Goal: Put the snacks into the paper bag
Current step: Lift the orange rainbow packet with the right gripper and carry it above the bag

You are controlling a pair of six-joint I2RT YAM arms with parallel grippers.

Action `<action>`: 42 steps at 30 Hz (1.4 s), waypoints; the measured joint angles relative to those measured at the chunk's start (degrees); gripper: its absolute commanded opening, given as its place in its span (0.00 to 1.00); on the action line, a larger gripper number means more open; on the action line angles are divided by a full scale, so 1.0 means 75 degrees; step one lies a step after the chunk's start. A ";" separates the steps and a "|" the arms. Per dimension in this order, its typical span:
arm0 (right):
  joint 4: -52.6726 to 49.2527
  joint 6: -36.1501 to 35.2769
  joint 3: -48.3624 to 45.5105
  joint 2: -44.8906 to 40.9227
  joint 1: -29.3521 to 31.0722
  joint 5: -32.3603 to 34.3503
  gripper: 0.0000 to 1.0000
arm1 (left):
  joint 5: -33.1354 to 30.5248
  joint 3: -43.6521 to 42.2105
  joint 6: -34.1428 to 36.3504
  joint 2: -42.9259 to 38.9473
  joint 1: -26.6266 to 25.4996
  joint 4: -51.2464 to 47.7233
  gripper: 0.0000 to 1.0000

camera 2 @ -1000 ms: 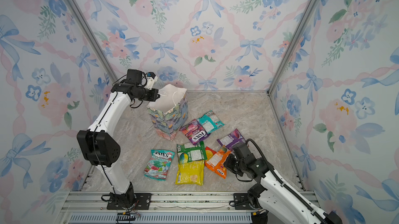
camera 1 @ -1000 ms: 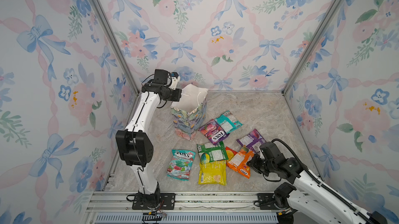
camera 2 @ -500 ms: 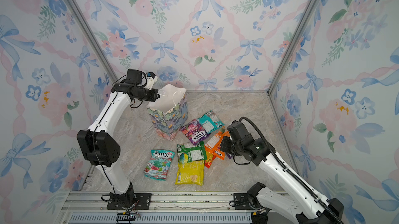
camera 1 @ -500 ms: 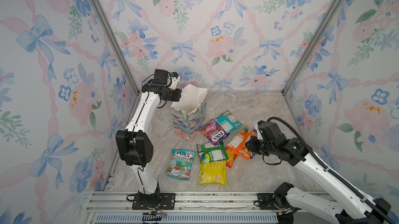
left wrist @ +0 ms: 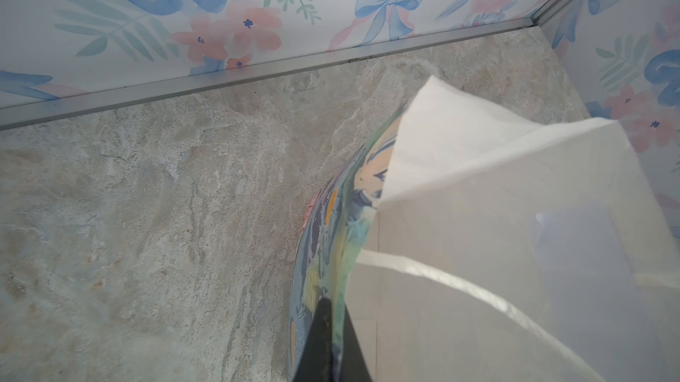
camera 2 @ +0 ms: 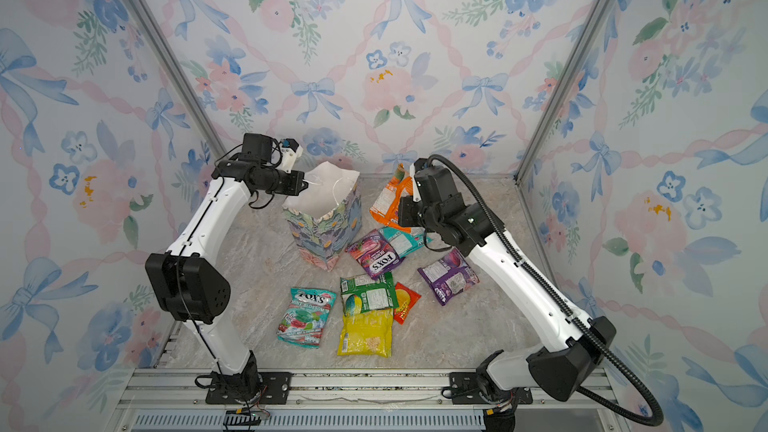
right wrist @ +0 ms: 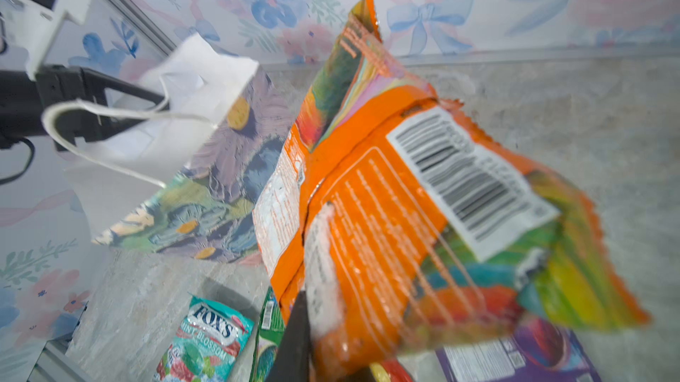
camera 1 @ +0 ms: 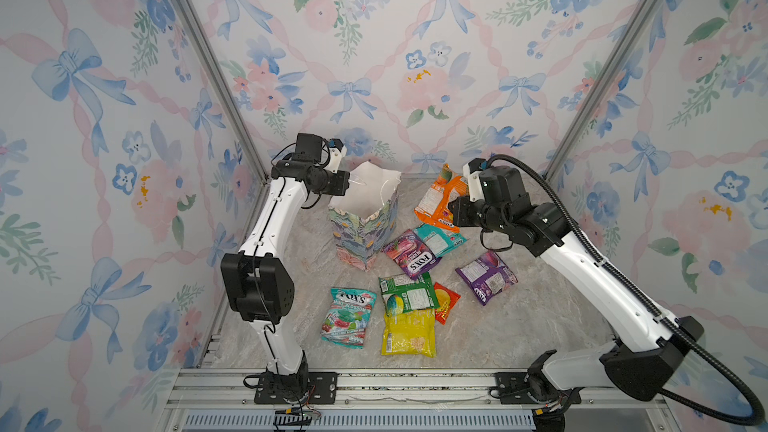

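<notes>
The left hand is clenched on the rim of the small floral-print paper bag, which stands upright and open-mouthed on the marbled worktop. The right hand grasps a flat glossy orange plastic snack packet by one end, raised in the air just beside the bag. The step, I judge, is the carry and drop. Bring the packet above the white mouth and turn it edge-down, clear of the white cord handle. Release only once its leading end is inside, while the left pinch steadies the light bag.
</notes>
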 measured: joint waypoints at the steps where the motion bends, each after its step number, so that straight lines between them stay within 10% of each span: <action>1: 0.0041 -0.0146 0.0370 0.0213 -0.0032 0.0000 0.00 | 0.0029 0.0000 0.0000 0.0000 0.0000 -0.0003 0.00; 24: -0.0093 -0.1300 0.7268 0.4931 -0.0265 -0.0877 0.00 | 0.0207 -0.0079 0.0000 0.0000 0.0000 0.0000 0.00; 42: -0.0204 -0.1297 0.7294 0.5619 0.0399 -0.0694 0.00 | 0.0254 -0.0108 -0.0117 0.0000 0.0003 0.0003 0.00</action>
